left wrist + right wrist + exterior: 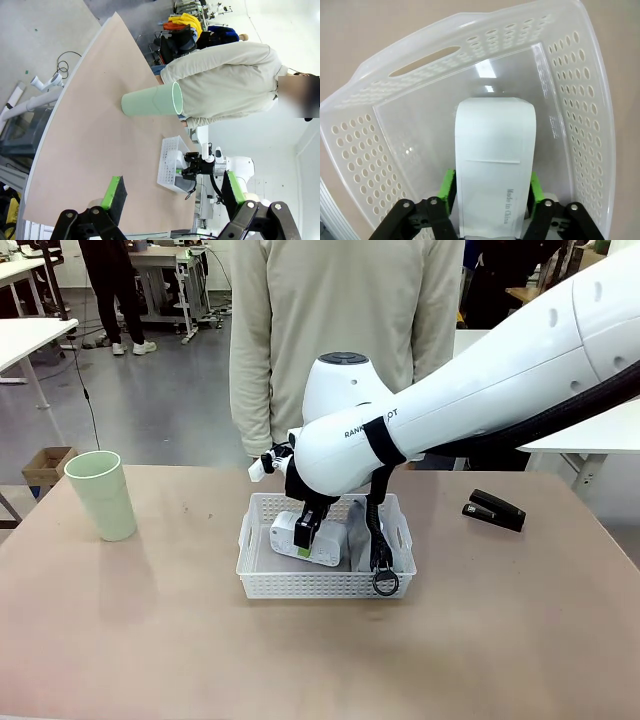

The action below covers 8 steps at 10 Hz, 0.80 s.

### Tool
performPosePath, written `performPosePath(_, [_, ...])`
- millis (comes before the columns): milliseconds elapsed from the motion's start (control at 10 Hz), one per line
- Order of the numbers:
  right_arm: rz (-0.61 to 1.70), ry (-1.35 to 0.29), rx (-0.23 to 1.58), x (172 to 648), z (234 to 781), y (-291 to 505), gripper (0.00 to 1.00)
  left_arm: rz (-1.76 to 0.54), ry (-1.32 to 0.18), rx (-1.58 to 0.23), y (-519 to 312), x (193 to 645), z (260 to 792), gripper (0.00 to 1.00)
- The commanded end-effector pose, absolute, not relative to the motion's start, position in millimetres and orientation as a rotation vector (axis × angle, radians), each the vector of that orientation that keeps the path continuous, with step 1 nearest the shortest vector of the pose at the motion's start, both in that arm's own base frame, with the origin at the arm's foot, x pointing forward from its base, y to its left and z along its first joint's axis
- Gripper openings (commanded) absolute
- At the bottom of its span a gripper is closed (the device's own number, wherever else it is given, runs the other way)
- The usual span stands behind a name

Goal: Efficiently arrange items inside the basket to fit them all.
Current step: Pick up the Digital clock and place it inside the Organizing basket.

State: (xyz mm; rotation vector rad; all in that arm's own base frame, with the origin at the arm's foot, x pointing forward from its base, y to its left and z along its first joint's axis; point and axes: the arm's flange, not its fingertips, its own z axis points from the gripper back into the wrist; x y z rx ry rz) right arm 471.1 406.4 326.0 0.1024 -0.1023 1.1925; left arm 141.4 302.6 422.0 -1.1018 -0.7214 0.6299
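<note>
The white basket (320, 585) sits mid-table. My right gripper (308, 538) reaches down into its left half, its green pads against both sides of the white box device (290, 537), which lies flat on the basket floor. In the right wrist view the box device (495, 150) runs up between the pads of the gripper (492, 192) inside the basket (580, 100). The grey pouch (358, 525) lies in the right half, its black strap (383, 580) looped over the front rim. The pale green cup (102, 495) stands far left; the black stapler (495, 510) lies right. My left gripper (175, 197) hangs open, high over the table.
A person in a cream top (345, 320) stands at the far edge behind the basket. My right arm (480, 370) crosses over the table's right half. Bare tabletop (300, 660) stretches in front of the basket and between cup and basket.
</note>
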Motion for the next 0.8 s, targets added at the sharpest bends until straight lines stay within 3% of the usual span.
performPosePath(0, [1.222,-0.104,0.148,475,329,403,1.00,0.612,-0.752,-1.110,302,141,422,1.00])
performPosePath(500, [1.222,-0.163,0.181,462,354,385,1.00,0.612,-0.752,-1.110,302,141,422,1.00])
performPosePath(700, [1.117,-0.283,0.213,427,403,341,1.00,0.612,-0.752,-1.110,302,141,422,1.00])
